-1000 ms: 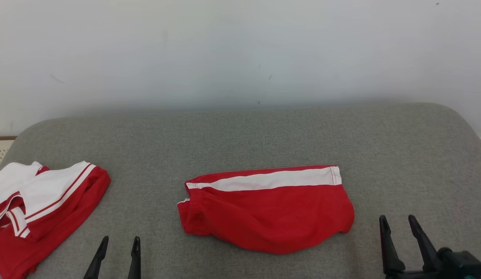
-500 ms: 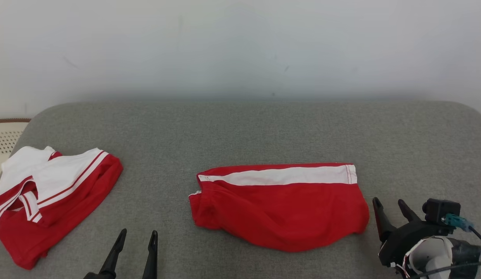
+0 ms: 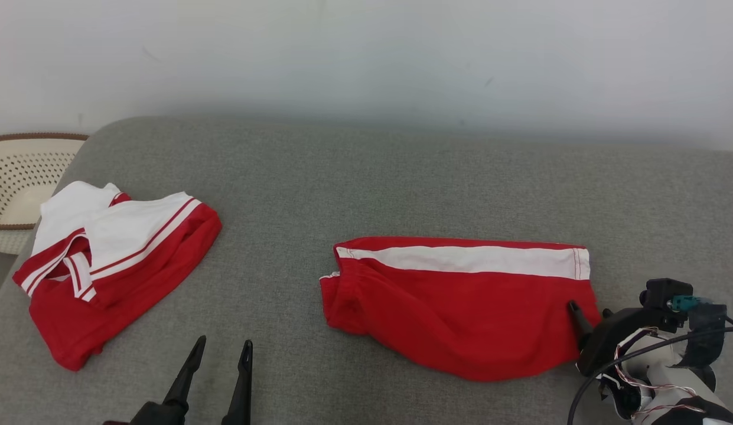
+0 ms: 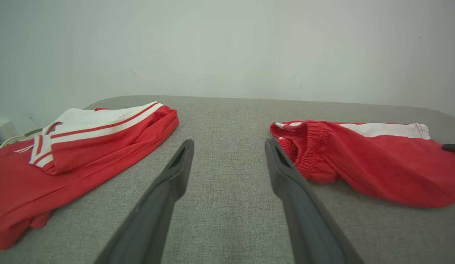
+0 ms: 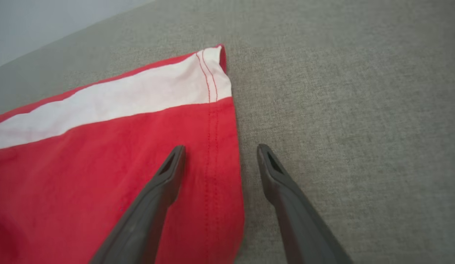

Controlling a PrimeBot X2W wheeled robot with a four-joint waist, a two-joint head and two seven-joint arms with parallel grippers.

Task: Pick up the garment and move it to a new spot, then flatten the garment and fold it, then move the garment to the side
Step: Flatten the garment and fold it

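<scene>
Right gripper now reaches the shorts; a second ago it stood clear to their right. Head camera has swung too. Shorts lie centred on cushion, long axis left-right, waistband left, hem right, white stripe along far edge. Near right corner hidden behind gripper, whose second finger barely shows. Fingers wide apart, empty, straddling hem: one over red cloth, one over cushion; contact unclear. Left gripper wide apart, empty, left of waistband. Shirt far left.

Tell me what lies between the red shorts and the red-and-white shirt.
Bare grey cushion separates the red shorts from the red-and-white shirt in the head view; the open left gripper points into that gap.
</scene>
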